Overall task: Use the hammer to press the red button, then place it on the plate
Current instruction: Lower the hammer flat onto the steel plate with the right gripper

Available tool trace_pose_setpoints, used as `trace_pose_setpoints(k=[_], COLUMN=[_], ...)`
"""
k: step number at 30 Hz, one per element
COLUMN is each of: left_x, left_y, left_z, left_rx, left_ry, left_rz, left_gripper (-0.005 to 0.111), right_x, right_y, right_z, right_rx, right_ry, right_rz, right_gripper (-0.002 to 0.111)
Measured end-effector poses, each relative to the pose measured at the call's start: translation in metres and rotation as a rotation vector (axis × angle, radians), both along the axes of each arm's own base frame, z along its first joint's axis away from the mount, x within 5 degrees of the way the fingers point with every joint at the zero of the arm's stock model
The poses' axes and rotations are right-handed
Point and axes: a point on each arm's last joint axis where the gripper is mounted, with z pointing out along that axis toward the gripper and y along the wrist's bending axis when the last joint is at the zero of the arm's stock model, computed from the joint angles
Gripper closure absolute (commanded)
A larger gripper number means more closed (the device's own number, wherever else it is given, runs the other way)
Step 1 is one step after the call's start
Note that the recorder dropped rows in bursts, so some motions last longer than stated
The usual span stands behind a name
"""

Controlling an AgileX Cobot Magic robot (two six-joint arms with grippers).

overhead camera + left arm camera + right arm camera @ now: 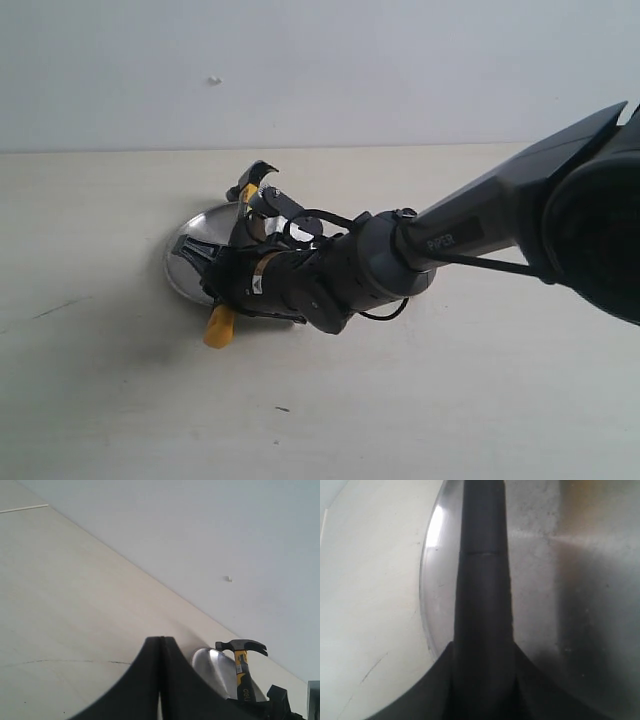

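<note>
The hammer (pixel 219 327) lies across the silver plate (pixel 190 245). Its dark head (pixel 259 172) reaches past the far rim and its yellow end sticks out over the near rim. My right gripper (pixel 233 268) has reached across to the left and is shut on the black handle (pixel 482 580), low over the plate (pixel 570 605). My left gripper (pixel 160 640) is shut on nothing, away from the plate (pixel 212 666) and the hammer (pixel 242 667). The red button is out of view.
The pale table (pixel 450 400) runs to a white wall behind. A thin dark scratch (pixel 50 308) marks the table left of the plate. The right arm (pixel 500 225) spans the right half of the exterior view.
</note>
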Motion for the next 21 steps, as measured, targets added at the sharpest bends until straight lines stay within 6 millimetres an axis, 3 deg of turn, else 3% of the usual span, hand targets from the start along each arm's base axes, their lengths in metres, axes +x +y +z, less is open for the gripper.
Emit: trace_pose_setpoints(k=[14,21], left_x=[0.0000,0.0000], left_y=[0.0000,0.0000], left_z=[0.0000,0.0000], left_rx=[0.003,0.003], left_ry=[0.000,0.000], left_rz=[0.000,0.000], left_gripper=[0.107,0.107], right_x=[0.0002,-0.0001], right_y=[-0.0002,0.0000], right_z=[-0.0003,-0.0005], right_rx=[-0.028,-0.038], right_ry=[-0.002,-0.008], right_rz=[0.023,0.035], right_gripper=[0.108,0.086])
